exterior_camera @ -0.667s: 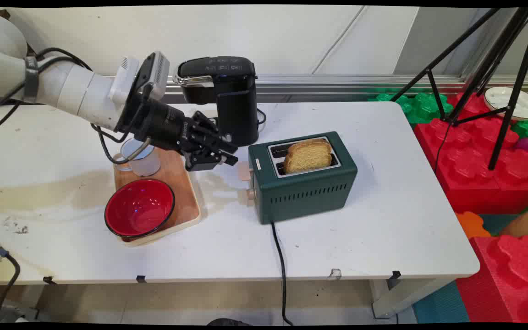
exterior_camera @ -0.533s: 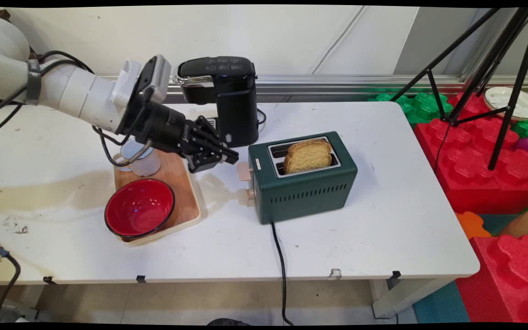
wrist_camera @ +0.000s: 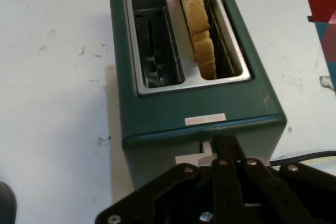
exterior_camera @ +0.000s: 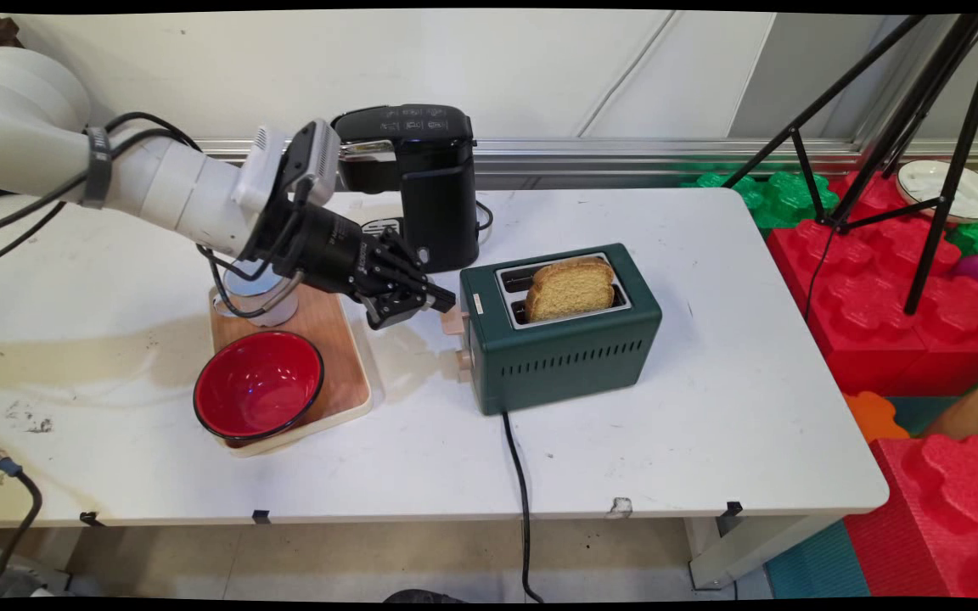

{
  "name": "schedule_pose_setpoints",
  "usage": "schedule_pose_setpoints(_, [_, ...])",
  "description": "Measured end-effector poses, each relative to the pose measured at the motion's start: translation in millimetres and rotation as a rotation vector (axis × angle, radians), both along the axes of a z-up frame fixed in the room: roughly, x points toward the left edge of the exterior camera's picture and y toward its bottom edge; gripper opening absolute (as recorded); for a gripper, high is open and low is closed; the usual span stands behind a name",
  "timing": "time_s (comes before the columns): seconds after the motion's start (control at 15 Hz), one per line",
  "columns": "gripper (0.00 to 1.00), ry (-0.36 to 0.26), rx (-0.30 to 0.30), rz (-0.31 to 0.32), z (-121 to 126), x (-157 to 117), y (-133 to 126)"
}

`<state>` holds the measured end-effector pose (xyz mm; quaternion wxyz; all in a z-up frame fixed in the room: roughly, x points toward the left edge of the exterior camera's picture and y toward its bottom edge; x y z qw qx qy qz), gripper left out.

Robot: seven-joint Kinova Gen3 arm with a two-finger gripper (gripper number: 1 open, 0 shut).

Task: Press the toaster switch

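Fingers (exterior_camera: 442,299) are pressing together, clenched, against the toaster's (exterior_camera: 565,339) lever (exterior_camera: 453,321); toast (wrist_camera: 197,24) is standing in the toaster's slot.

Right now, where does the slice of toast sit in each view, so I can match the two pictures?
Main view: the slice of toast stands upright in the near slot of the green toaster, right of centre on the table.
Hand view: the same slice is at top centre, in the right-hand slot, running down from the top edge.
Shared landmark: the small white label on the toaster's top, at the end nearest the pincer.
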<state>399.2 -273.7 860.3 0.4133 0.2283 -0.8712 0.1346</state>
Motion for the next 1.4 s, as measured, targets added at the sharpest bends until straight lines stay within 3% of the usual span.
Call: schedule_pose_setpoints(1.4, [0.0,-0.033,0.05,0.014,-50.5,-8.8,-9.6])
